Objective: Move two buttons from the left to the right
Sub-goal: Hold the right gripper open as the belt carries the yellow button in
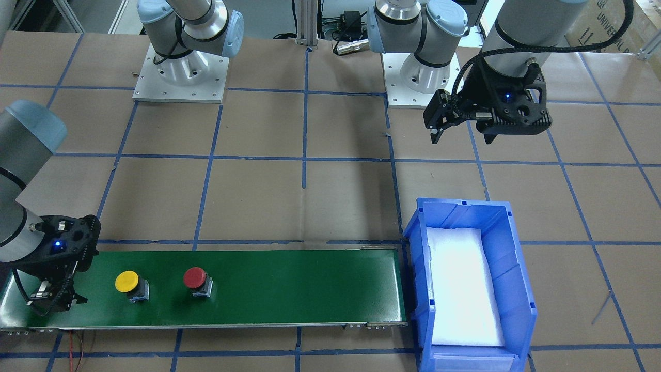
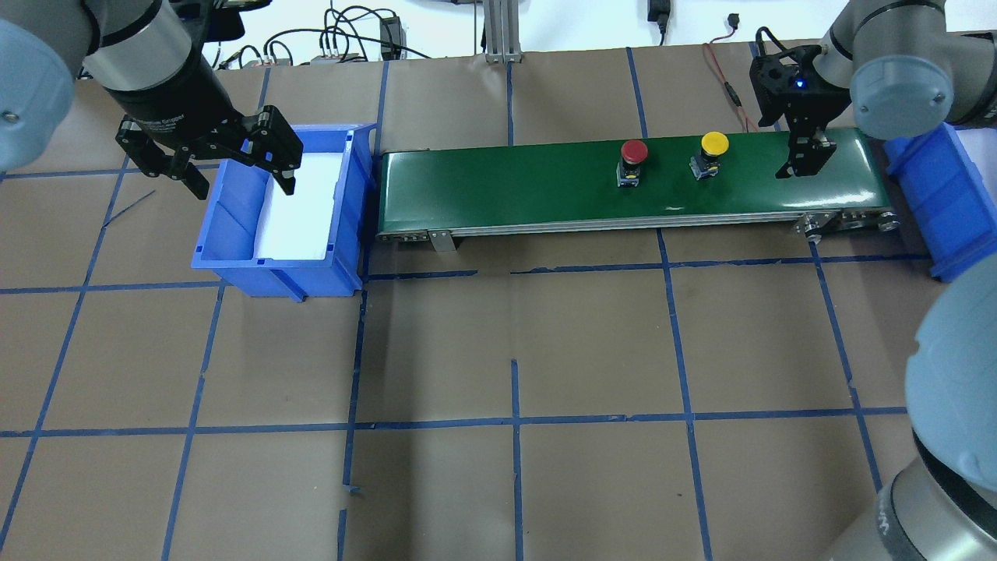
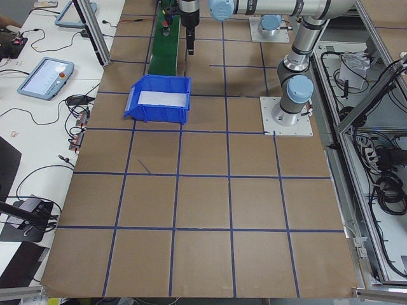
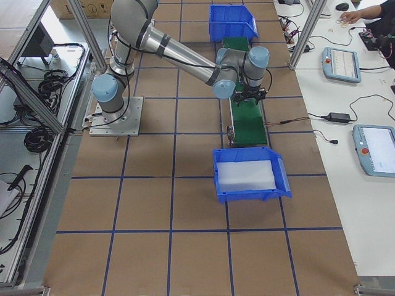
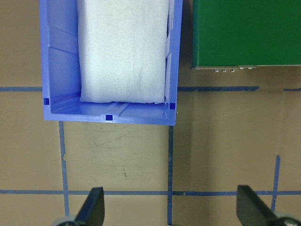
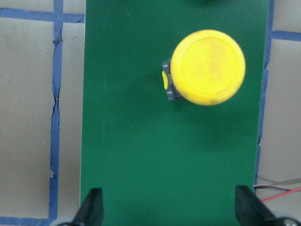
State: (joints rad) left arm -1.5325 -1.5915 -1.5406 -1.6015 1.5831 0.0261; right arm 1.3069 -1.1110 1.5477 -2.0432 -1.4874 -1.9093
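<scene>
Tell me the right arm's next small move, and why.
Probably ease the right hand along the belt until its open fingers straddle the yellow button: the hand is empty, and that button stands nearest it, closer than the red button.

**Belt between bins**

On my bench (image 2: 506, 351), a left bin (image 2: 273, 269) and right bin (image 2: 935, 187) flank the belt (image 2: 506, 183). Inner button (image 2: 631, 160) and outer button (image 2: 710, 153) sit on its right half; the right pincer (image 2: 806, 160) hangs beyond them, the left pincer (image 1: 462, 137) beside the left bin.
</scene>
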